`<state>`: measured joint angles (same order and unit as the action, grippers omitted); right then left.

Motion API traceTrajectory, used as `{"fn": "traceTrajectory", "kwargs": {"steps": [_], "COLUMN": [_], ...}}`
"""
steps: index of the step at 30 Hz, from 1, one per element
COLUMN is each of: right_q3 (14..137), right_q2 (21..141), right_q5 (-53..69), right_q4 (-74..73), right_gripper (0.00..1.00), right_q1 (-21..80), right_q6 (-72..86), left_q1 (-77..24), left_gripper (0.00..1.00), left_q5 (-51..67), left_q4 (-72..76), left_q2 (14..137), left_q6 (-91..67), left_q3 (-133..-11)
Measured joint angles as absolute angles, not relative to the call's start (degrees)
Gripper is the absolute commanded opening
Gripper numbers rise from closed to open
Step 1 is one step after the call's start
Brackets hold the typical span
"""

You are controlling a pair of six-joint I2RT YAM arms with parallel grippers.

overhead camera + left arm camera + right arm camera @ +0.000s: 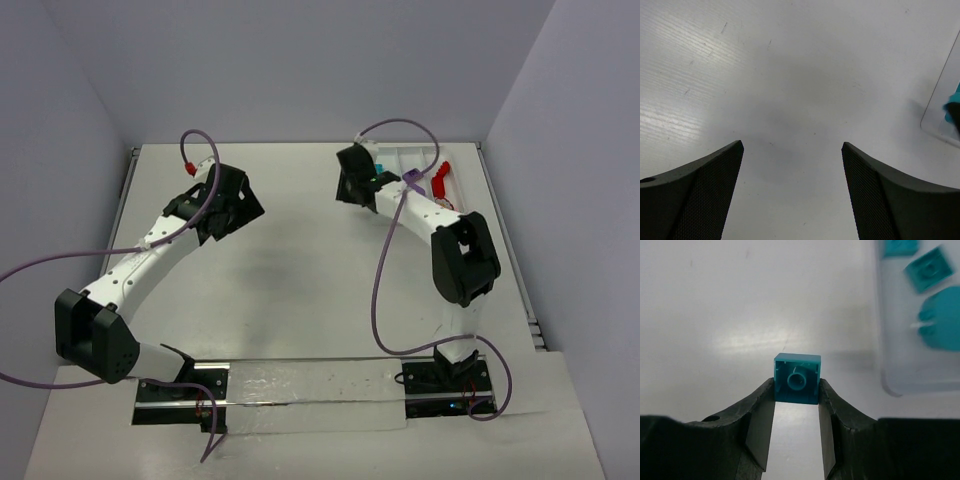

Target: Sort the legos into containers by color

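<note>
My right gripper is shut on a small teal lego brick, hollow underside toward the camera, held just left of the white tray. Three teal legos lie in the tray's nearest compartment: a square one, a rounded one and one cut off at the top. In the top view the right gripper is at the tray's left side, and red legos lie in its right compartment. My left gripper is open and empty over bare table; in the top view it is at the back left.
The tray's corner shows at the right edge of the left wrist view, with a bit of teal beside it. Purple cables loop off both arms. Walls enclose the table at the back and sides.
</note>
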<state>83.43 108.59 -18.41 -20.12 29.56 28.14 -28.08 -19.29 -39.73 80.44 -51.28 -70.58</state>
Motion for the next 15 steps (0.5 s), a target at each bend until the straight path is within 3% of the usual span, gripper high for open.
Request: {"fn": "traceTrajectory", "kwargs": {"steps": [7, 15], "right_q3": [88.72, 88.82], "right_q2": [109.52, 113.11], "right_q5": [-17.30, -14.98], "right_q4": [-20.17, -20.23], "right_gripper": [0.16, 0.26], "right_q1": [18.56, 14.55], "right_q6": [26.87, 26.09], "left_q1": [-28.08, -28.08], "left_gripper": [0.88, 0.89], "left_q5": [-19.31, -19.29], "left_q4": [-40.25, -41.01], "left_q2": [80.11, 79.61], "left_q6": [-50.92, -50.78], "left_q3": [-72.07, -72.16]}}
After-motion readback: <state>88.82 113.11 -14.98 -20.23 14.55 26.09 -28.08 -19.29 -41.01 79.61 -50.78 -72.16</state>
